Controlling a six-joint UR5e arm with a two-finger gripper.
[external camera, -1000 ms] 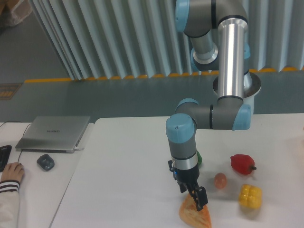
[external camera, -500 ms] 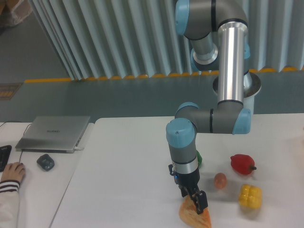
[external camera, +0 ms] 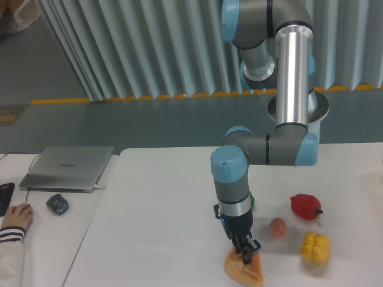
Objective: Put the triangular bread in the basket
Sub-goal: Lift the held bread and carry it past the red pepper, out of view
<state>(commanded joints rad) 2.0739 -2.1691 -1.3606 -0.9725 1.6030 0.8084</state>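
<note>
The triangular bread (external camera: 240, 272), a golden-orange wedge, lies at the table's front edge, partly cut off by the bottom of the frame. My gripper (external camera: 247, 255) points straight down onto the bread's upper corner. Its dark fingers are drawn close together around that corner, shut on the bread. The basket is out of view.
To the right of the bread sit a small tan egg (external camera: 277, 227), a red pepper (external camera: 305, 205) and a yellow pepper (external camera: 315, 247). A green object (external camera: 252, 201) peeks from behind the arm. A laptop (external camera: 69, 167), a mouse (external camera: 57, 204) and a person's hand (external camera: 15, 217) are at the left.
The gripper has come down a little onto the bread and its fingers have drawn together. The bread has shifted slightly to the left.
</note>
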